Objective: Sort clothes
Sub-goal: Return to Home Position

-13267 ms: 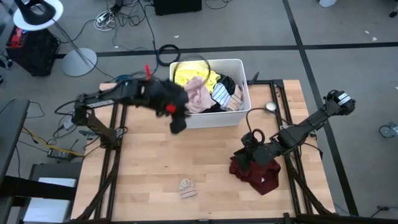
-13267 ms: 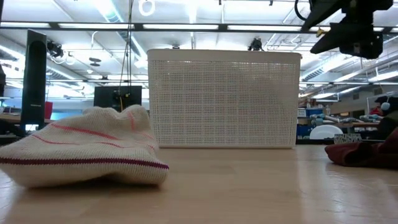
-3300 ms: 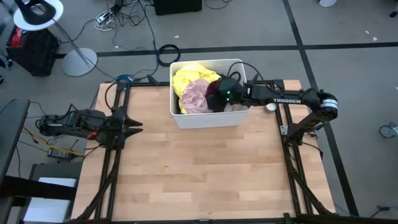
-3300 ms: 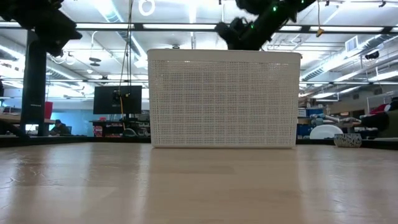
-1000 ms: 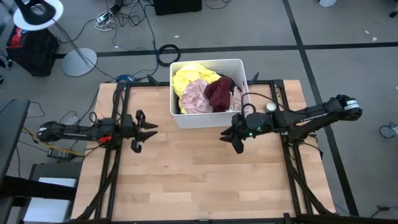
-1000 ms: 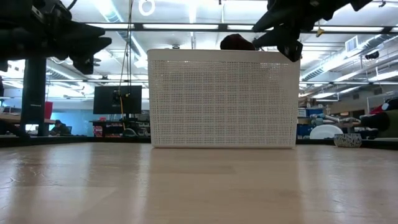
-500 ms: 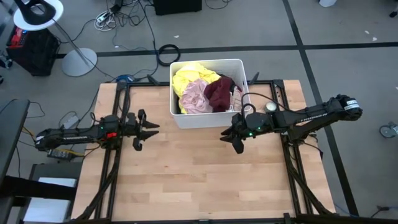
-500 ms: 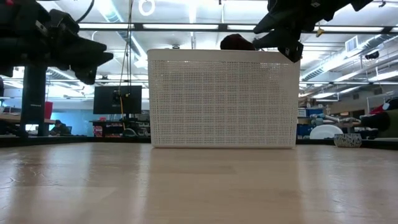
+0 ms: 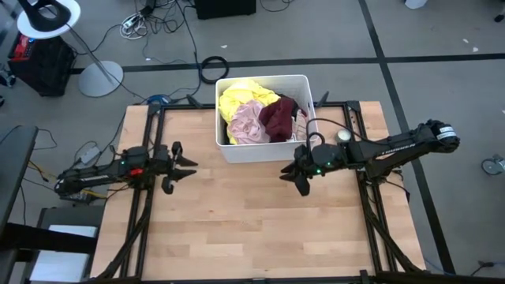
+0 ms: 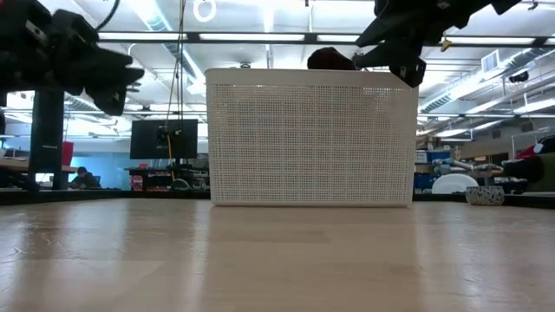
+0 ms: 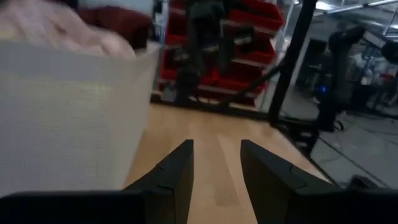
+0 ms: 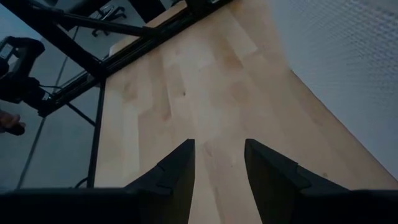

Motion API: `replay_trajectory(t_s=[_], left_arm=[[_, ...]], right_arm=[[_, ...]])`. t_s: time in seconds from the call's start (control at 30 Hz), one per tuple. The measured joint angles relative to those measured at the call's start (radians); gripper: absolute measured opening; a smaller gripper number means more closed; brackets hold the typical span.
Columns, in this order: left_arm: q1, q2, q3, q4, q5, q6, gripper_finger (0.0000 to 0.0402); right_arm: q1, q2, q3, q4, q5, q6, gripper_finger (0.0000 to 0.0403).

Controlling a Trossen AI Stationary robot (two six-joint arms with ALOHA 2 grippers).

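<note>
The clothes lie heaped in the white bin [image 9: 260, 150] at the table's far middle: a yellow garment [image 9: 241, 101], a pale pink one [image 9: 248, 125] and a maroon one [image 9: 278, 118], whose top shows over the bin's rim in the low view [image 10: 331, 59]. My left gripper [image 9: 188, 167] is open and empty above the table's left part. My right gripper [image 9: 289, 175] is open and empty just near and right of the bin. The pink and maroon clothes also show in the left wrist view [image 11: 74, 31].
The bin's mesh wall [image 10: 312, 139] stands at the far middle. Bare wood [image 9: 252, 229] spreads over the near half of the table. Dark frame rails [image 9: 142, 213] run along the left and right edges. A small round thing [image 9: 344, 136] lies at the far right.
My left gripper has drawn back a little toward the table's left edge, still open. My right gripper has moved a little sideways and up.
</note>
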Motion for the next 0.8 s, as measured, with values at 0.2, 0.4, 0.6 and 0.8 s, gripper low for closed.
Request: replay_trajectory(t_s=[0.2,0.4,0.6,0.8], left_arm=[[0.008,-0.002,0.011,-0.039,-0.071,0.028,0.0137],[0.008,-0.002,0.011,-0.053,-0.188,0.061,0.0137],[0.008,-0.002,0.010,-0.056,-0.206,0.078,0.0137],[0.006,-0.002,0.010,-0.053,-0.205,0.078,0.0137]], right_arm=[[0.007,-0.001,0.000,-0.006,0.001,0.001,0.0142],[0.007,-0.003,0.000,-0.007,0.039,-0.022,0.0141],[0.007,-0.003,0.001,-0.069,0.070,-0.056,0.0141],[0.011,-0.003,0.001,-0.116,0.062,-0.030,0.0142]])
